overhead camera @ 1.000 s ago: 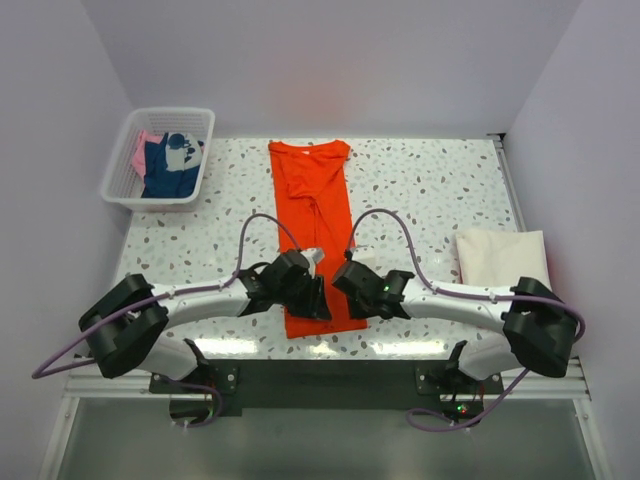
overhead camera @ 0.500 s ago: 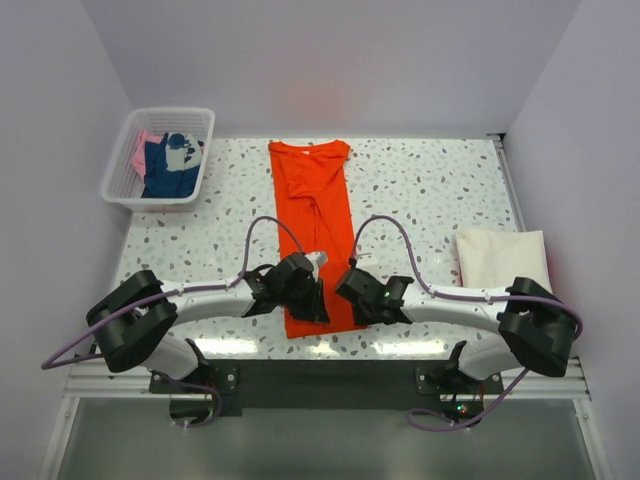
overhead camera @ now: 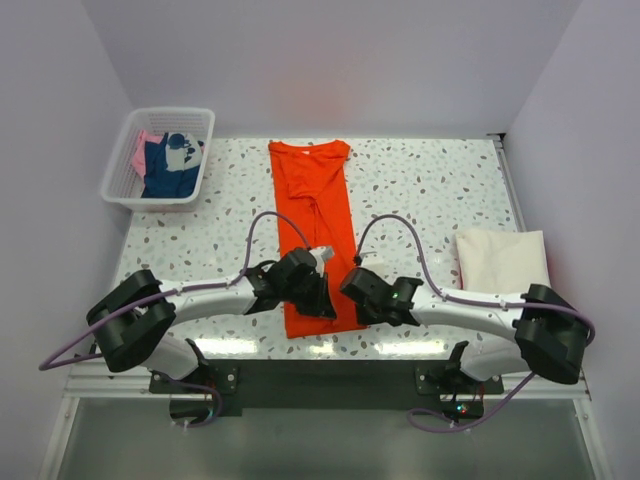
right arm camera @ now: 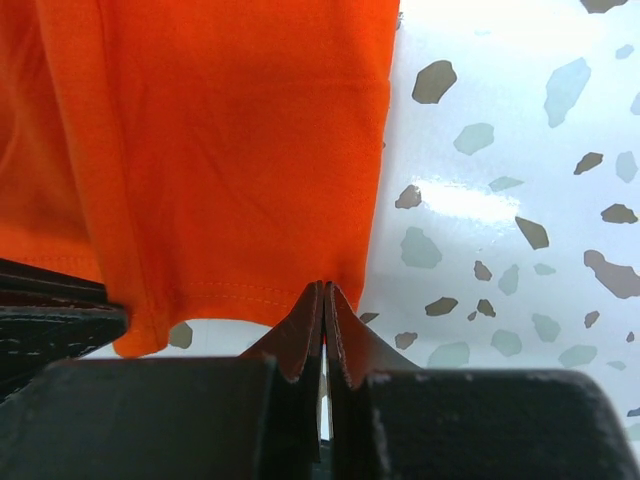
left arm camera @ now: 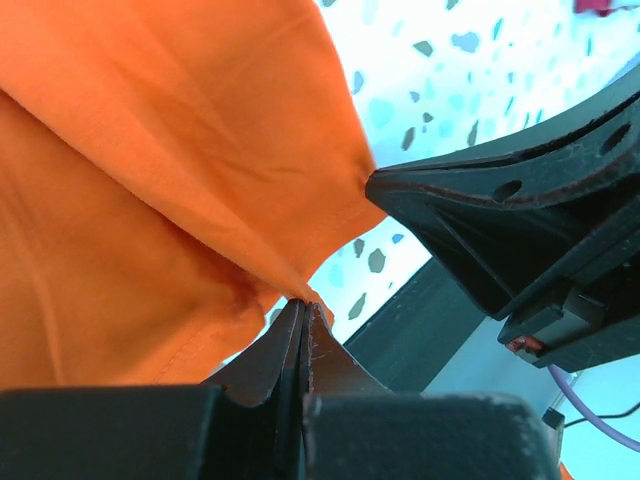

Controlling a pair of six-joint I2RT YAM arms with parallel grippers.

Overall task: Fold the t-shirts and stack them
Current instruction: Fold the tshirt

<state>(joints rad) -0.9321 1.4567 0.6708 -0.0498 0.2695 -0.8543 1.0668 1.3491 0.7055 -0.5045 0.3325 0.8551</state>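
A bright orange t-shirt (overhead camera: 313,215), folded into a long strip, lies down the middle of the table with its hem at the near edge. My left gripper (overhead camera: 320,308) is shut on the hem's cloth, and the orange fabric (left arm camera: 150,150) bunches up from its tips (left arm camera: 303,308). My right gripper (overhead camera: 352,298) is shut on the stitched hem (right arm camera: 240,290) near its right corner, jaws (right arm camera: 325,290) pressed together. A folded cream-white t-shirt (overhead camera: 502,258) rests at the right side of the table.
A white mesh basket (overhead camera: 122,160) at the far left corner holds a navy t-shirt (overhead camera: 170,165) and a pink one (overhead camera: 143,150). The table's dark near edge (left arm camera: 420,320) runs just beyond the hem. Both gripper bodies sit close together over the hem.
Both grippers have closed onto the orange t-shirt's hem. The right arm settled slightly toward the near edge, and the cloth now puckers at the left tips.
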